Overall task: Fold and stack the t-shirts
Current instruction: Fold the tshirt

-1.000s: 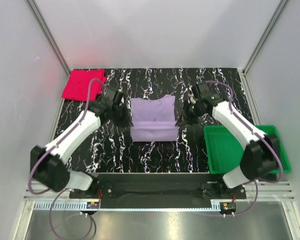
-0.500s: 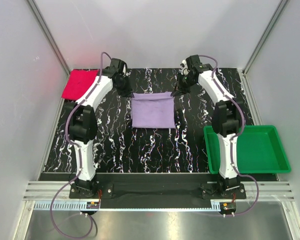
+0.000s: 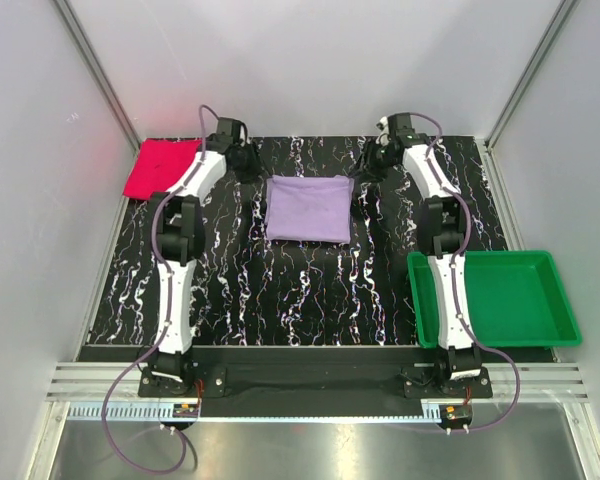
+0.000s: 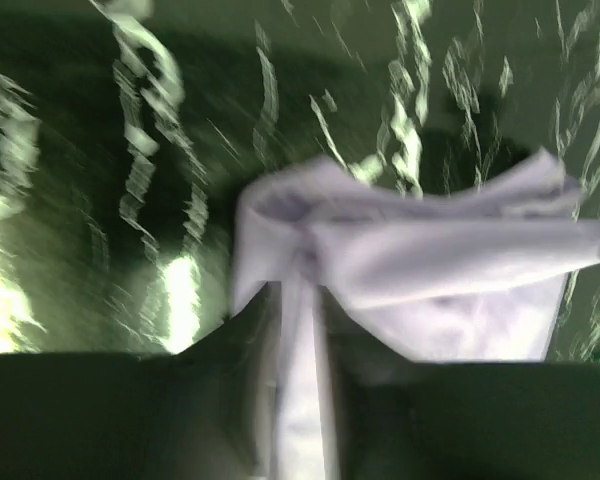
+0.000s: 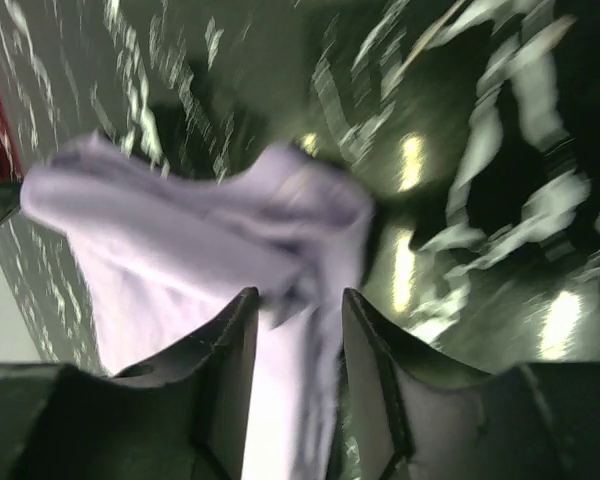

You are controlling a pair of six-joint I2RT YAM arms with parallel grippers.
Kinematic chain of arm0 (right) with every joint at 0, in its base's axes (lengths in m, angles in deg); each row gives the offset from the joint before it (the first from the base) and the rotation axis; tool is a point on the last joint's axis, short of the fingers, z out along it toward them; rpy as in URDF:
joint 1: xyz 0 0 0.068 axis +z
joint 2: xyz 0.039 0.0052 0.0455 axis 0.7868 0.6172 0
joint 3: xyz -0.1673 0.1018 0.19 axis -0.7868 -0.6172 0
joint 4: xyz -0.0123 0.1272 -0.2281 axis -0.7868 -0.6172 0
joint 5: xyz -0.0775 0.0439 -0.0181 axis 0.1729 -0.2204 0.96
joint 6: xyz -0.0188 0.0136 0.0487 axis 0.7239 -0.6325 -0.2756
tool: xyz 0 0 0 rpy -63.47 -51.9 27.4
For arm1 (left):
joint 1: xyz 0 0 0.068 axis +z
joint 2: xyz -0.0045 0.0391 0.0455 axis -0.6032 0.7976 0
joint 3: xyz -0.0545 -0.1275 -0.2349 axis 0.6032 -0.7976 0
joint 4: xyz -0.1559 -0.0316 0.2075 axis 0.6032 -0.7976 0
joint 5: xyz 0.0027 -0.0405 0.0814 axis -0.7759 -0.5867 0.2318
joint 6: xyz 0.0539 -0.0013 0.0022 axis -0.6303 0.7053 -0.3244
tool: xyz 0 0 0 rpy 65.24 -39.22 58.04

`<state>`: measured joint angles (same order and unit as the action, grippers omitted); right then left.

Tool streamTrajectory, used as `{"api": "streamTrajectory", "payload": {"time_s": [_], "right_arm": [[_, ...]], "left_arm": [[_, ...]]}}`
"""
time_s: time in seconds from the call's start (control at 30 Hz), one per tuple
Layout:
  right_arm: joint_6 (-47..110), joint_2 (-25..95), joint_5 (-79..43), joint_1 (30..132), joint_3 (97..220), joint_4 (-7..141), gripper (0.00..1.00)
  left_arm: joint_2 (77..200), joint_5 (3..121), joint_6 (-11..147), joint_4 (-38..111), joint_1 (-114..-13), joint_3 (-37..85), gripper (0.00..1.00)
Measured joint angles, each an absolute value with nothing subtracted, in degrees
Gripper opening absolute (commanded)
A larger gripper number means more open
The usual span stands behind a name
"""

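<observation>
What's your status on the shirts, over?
Right jaws apart, cloth between; left jaws likewise. Lavender shirt folded mid-table; pink shirt at far left, not stacked. Green tray right, out of the path.

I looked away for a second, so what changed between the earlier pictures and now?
Both arms reached to the far edge, and the left fingers and right fingers drew the near part of the lavender shirt over into a folded rectangle; cloth sits between them. Pink shirt, green tray unmoved.

Motion-blurred lavender shirt (image 4: 430, 270), perhaps bunched
</observation>
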<state>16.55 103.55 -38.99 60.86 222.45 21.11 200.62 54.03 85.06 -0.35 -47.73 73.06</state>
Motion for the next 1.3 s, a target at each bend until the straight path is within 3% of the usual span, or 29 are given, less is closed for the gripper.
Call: {"api": "streamTrajectory", "payload": {"time_s": [0.03, 0.17, 0.27, 0.3, 0.47, 0.5, 0.57, 0.87, 1.3], "right_arm": [[16.11, 104.64, -38.86, 60.16, 223.87, 21.63, 0.5], [15.1, 106.39, -38.18, 57.63, 227.52, 21.87, 0.54], [14.62, 101.96, -38.24, 56.91, 220.72, 23.25, 0.52], [14.6, 99.27, -38.24, 57.04, 216.11, 24.3, 0.49], [12.3, 88.95, -39.64, 60.34, 200.57, 29.41, 0.32], [11.78, 88.51, -40.25, 61.39, 199.93, 30.7, 0.17], [10.58, 88.4, -41.59, 63.24, 199.17, 33.87, 0.08], [-0.94, 90.18, -46.77, 66.19, 187.61, 55.18, 0.04], [-13.6, 102.46, -46.88, 64.21, 190.8, 80.88, 0.06]], "left_arm": [[200.66, 54.38, 85.46, 0.54, -47.05, 73.04, 0.53], [198.08, 55.27, 86.22, 4.22, -43.95, 69.09, 0.54], [191.72, 53.9, 86.88, 7.43, -42.0, 61.15, 0.41], [188.86, 52.67, 87.42, 9.0, -41.85, 57.77, 0.34], [178.94, 43.84, 92.01, 22.16, -45.7, 44.72, 0.2], [178.24, 41.74, 93.78, 25.94, -47.1, 42.31, 0.18], [178.52, 38.36, 97.33, 32.7, -49.54, 39.3, 0.13], [194.41, 31.23, 109.83, 49.55, -52.69, 41.33, 0.09], [209.82, 32.67, 118.35, 60.15, -50.02, 54.84, 0.1]]}}
